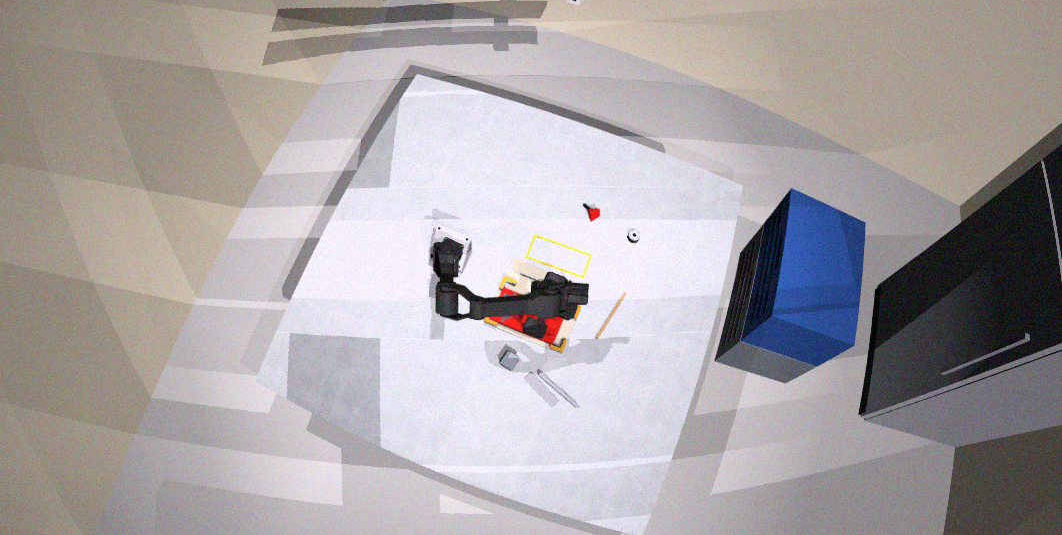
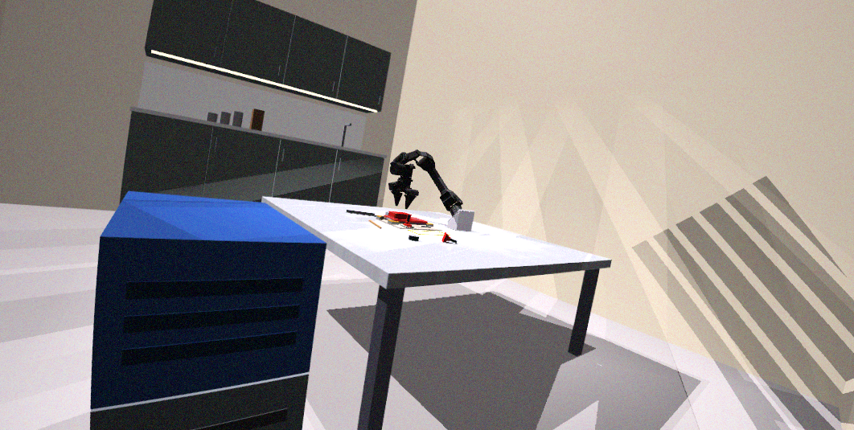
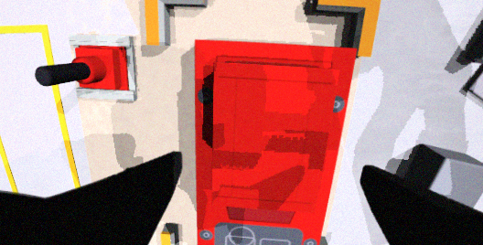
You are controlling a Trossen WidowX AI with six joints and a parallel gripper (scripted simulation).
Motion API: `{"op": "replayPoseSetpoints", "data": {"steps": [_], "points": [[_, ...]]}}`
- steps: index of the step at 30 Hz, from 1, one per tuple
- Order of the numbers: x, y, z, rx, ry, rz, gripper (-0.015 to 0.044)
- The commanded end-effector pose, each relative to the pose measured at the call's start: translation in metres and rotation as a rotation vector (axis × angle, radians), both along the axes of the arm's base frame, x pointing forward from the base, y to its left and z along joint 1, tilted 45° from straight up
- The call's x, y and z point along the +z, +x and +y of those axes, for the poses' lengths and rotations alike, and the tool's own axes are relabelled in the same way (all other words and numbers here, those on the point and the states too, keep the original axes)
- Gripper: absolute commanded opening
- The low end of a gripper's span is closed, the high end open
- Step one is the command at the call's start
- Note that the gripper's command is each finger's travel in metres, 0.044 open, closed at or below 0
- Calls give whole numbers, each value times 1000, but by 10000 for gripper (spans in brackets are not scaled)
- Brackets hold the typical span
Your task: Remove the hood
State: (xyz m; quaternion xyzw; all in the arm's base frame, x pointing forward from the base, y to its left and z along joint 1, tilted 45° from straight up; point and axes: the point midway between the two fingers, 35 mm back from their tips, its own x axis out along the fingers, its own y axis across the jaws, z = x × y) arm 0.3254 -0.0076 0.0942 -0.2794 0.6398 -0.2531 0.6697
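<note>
The red toy car (image 1: 550, 333) (image 2: 399, 216) (image 3: 204, 57) lies on a beige board (image 3: 155, 110). Its hood appears to be the raised red panel (image 3: 293, 91) ahead of the grey dashboard with a steering wheel, and it sits on the car. My gripper (image 2: 402, 206) (image 3: 271, 166) is open and empty above the car, one black finger over each side of it in the wrist view. In the top view the arm hides part of the car. The marked area, a yellow outline (image 1: 562, 246) (image 3: 68, 140), lies on the table beside the board with nothing inside it.
A red block with a black peg (image 3: 102, 69) stands in a grey holder on the board, between car and outline. Orange brackets (image 3: 368, 32) rise at board corners. Around lie another red piece (image 1: 593, 212), a wheel (image 1: 633, 235), an orange stick (image 1: 610, 315) and a grey block (image 1: 508, 358).
</note>
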Motion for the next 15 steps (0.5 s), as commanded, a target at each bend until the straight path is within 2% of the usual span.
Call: {"op": "replayPoseSetpoints", "data": {"steps": [1, 15], "points": [[-2, 0, -2, 4, -3, 0, 440], [-9, 1, -9, 4, -4, 0, 440]]}}
